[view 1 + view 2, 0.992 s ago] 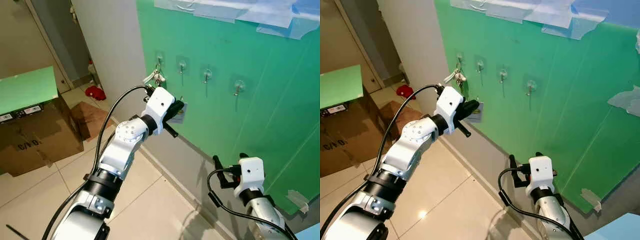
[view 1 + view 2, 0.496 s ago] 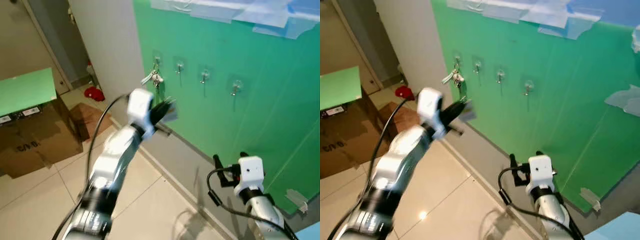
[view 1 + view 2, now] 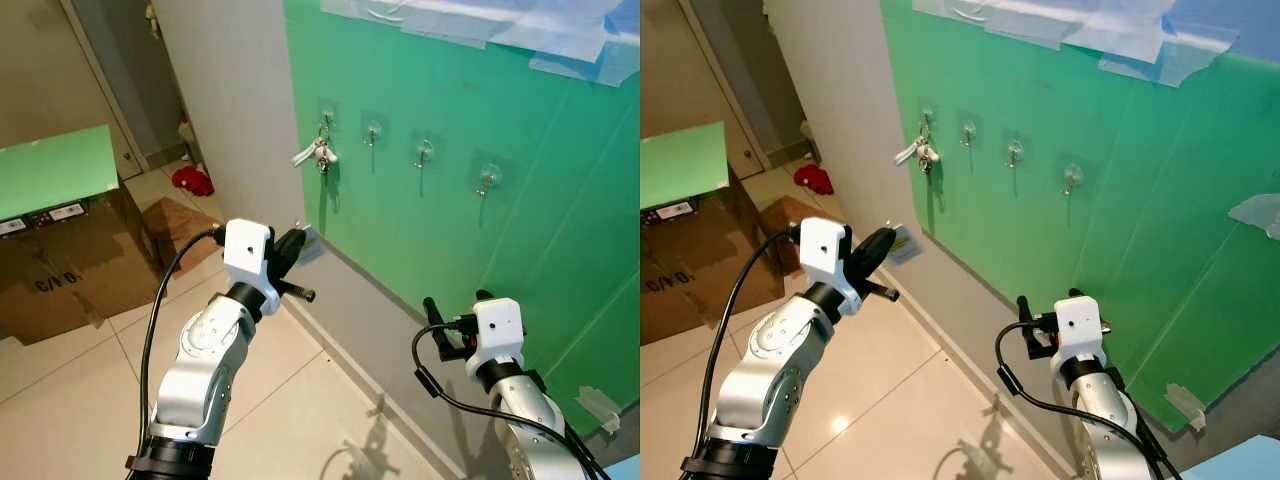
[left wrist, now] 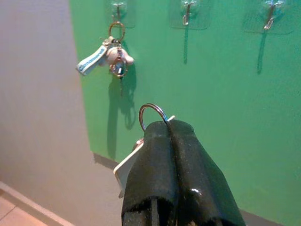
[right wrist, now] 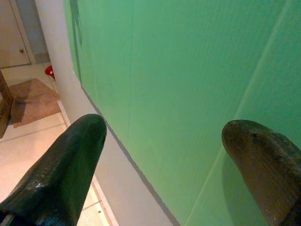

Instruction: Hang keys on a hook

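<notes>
The left end effector (image 4: 171,141), its fingers pinched tight on a key ring (image 4: 151,113) with a white tag, is aiming at the hooks (image 4: 186,12) above and ahead; next, raising the ring onto a free one. The right end effector (image 5: 164,155) is idling wide open.

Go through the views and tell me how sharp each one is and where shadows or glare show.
Left eye view: sharp; the hung keys and hooks cast shadows down the green wall.
Right eye view: sharp; a glare spot on the floor tiles.
Left wrist view: wall and hooks crisp, the left gripper near the lens slightly soft.
Right wrist view: the right gripper fingertips blurred, the wall shadowed by the right-hand finger and at the upper left.
</notes>
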